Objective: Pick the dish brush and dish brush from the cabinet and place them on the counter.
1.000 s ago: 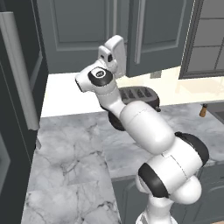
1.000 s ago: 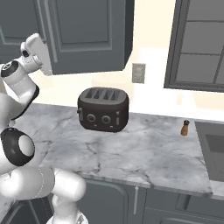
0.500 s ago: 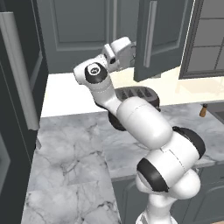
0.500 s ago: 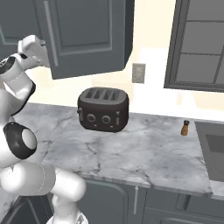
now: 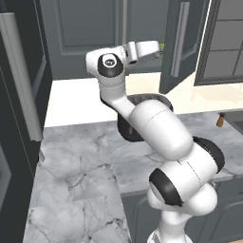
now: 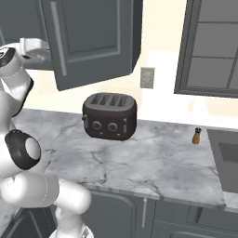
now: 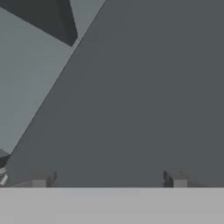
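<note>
The fingers stand wide apart and empty, pointing at the inner side of the cabinet's partly open door. No brush is visible ahead, so its direction and axis cannot be told.

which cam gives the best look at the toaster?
Right base view: the toaster sits unobstructed on the counter, with slots, knobs and side lever all visible. In the left base view the arm covers most of it, leaving only dark edges. The hand view faces a grey cabinet panel instead.
</note>
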Tool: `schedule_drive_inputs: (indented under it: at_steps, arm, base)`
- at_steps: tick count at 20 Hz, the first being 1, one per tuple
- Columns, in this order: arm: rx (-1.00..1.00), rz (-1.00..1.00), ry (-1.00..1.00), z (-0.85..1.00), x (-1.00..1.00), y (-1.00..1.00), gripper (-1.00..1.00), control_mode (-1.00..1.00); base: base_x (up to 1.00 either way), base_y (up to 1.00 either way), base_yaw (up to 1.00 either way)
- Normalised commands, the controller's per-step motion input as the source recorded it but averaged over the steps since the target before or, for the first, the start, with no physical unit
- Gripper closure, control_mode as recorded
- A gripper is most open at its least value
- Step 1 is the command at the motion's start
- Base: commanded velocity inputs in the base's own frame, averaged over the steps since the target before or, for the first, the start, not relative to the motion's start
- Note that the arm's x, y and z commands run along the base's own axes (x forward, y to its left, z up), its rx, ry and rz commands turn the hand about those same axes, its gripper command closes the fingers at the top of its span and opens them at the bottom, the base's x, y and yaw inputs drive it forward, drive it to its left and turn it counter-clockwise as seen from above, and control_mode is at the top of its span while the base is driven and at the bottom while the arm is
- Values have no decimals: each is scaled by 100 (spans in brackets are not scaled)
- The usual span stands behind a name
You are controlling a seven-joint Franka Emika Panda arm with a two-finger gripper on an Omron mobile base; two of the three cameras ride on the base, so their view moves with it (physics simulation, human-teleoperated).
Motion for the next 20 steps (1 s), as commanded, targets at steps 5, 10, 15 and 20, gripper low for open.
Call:
schedule_drive_inputs:
  at_steps: [5,10,15,20]
  arm:
    - [12,13,-24,0,-6,-77,-100,-100]
    - [6,19,-16,0,0,-74,-100,-100]
    - [5,20,-17,0,0,-71,-100,-100]
    - [4,21,-15,0,0,-67,-100,-100]
  base:
    - [0,0,0]
    - [0,0,0]
    - [0,0,0]
    - [0,0,0]
